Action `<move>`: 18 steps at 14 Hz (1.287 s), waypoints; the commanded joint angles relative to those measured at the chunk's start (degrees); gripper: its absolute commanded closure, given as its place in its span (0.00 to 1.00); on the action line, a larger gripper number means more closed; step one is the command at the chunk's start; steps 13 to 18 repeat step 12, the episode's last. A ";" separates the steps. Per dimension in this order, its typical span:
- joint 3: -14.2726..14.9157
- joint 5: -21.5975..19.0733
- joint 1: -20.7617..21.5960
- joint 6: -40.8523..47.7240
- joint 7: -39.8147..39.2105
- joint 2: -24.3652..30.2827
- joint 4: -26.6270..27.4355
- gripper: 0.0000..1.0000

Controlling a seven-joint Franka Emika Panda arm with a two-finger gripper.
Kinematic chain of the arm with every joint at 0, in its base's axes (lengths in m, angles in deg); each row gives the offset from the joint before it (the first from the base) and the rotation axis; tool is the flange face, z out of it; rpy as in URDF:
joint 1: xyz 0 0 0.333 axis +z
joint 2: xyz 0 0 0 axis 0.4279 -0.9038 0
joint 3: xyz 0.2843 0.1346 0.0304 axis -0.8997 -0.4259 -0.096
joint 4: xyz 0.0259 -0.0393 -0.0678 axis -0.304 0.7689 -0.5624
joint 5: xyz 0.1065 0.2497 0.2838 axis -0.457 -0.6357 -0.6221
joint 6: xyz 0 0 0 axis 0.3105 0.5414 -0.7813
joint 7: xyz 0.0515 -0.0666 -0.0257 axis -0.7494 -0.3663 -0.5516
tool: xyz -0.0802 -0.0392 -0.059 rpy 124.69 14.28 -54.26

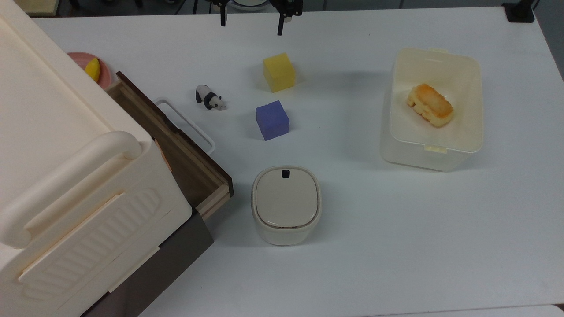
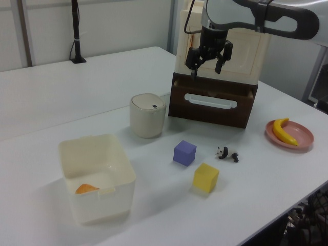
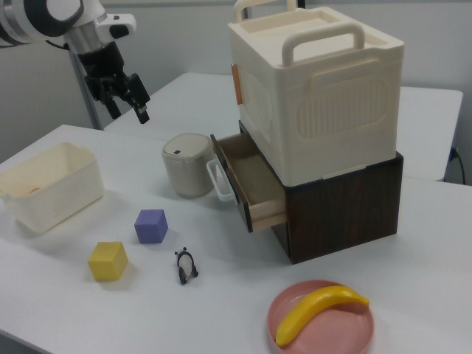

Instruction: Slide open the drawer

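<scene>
Since the drawer already sticks out from under the big box, beside the bin, the gripper, high up, wide open and empty, should back away gently, bumping nothing.

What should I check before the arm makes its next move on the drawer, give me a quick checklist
1. Drawer slid out of the dark cabinet: ok, its inside shows.
2. White loop handle free of any grip: ok.
3. Gripper empty with its fingers apart: ok.
4. Gripper lifted well above the table: ok.
5. Toy panda and lidded container apart from the drawer front: ok.
6. Drawer pulled to its full travel: cannot tell.
</scene>
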 commanded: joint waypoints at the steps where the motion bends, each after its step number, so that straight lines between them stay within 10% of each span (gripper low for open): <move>1: 0.30 -0.60 0.12 -0.58 0.90 1.73 0.68 0.00; 18: 0.30 -0.60 0.12 2.40 -8.50 2.61 1.82 0.00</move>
